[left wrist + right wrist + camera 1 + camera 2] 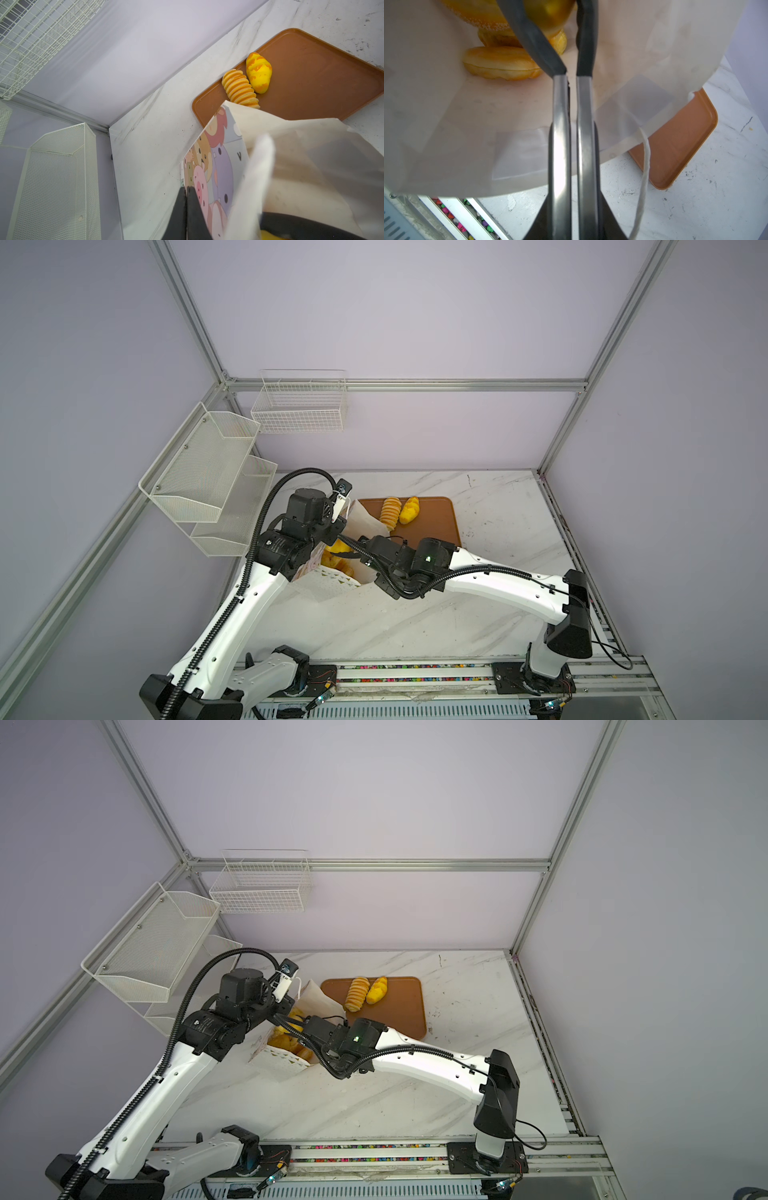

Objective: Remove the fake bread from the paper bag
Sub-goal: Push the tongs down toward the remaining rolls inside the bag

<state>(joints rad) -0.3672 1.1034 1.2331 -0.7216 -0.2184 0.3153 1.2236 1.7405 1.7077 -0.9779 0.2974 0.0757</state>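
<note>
In paper bag (446,135), right gripper's tongs clamp bun (548,19); left gripper (186,190) pinches rim

White marble-look tabletop (415,622) carrying two things.
An orange-brown tray (432,520) lies flat on it; the paper bag (332,587) sits just beside the tray's left edge.

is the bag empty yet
Not empty: yellow bread lies inside the bag; two rolls are out on the tray.

A yellow bun (550,12) is clamped between the right gripper's tong tips inside the white bag (446,124), with rolls (502,62) seen beside them.
</note>
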